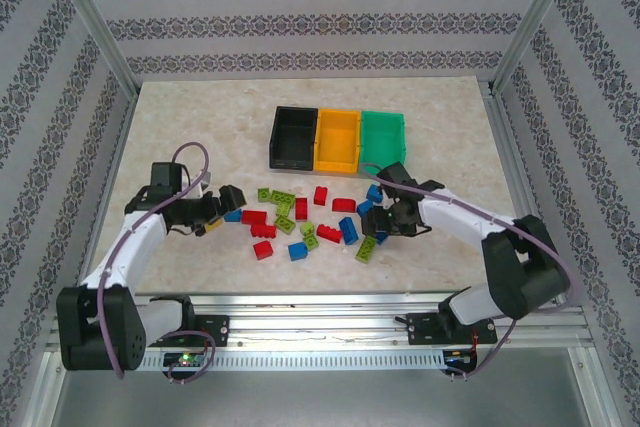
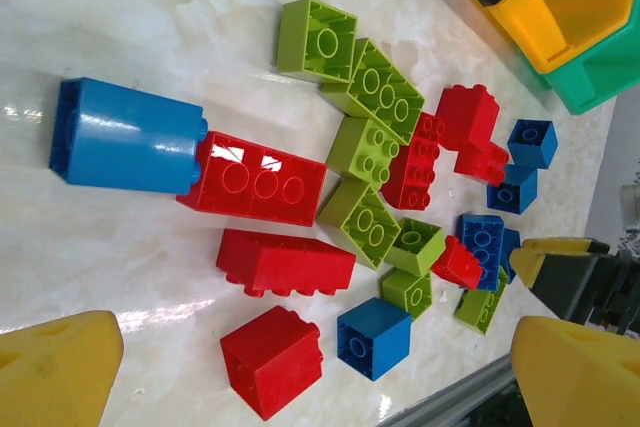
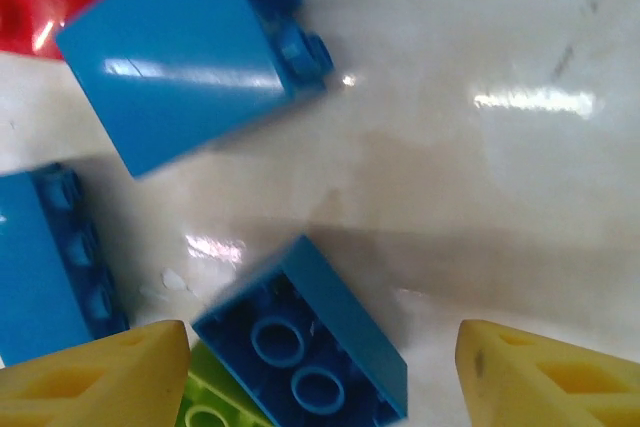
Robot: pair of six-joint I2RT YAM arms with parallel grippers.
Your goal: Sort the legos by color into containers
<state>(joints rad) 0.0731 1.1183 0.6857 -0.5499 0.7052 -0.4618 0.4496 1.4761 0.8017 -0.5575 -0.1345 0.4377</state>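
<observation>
Red, blue and lime legos point(image 1: 300, 219) lie scattered on the table in front of the row of containers: black point(image 1: 294, 137), orange-yellow point(image 1: 338, 141), teal-green point(image 1: 383, 139). My left gripper point(image 1: 222, 212) hovers open at the pile's left end. In its wrist view its yellow fingertips point(image 2: 55, 367) stand wide apart, with a red cube point(image 2: 272, 359) and a blue cube point(image 2: 373, 337) on the table between them. My right gripper point(image 3: 320, 382) is low at the pile's right end, open around an upside-down blue brick point(image 3: 335, 337). Its left finger point(image 3: 95, 377) is close to the brick and the right finger stands apart from it.
A big blue brick point(image 2: 125, 147) and a long red brick point(image 2: 255, 179) lie left of the pile. A lime brick point(image 3: 215, 397) lies against the blue one by my right gripper. The table's metal front rail point(image 1: 320, 307) runs in front of the bricks.
</observation>
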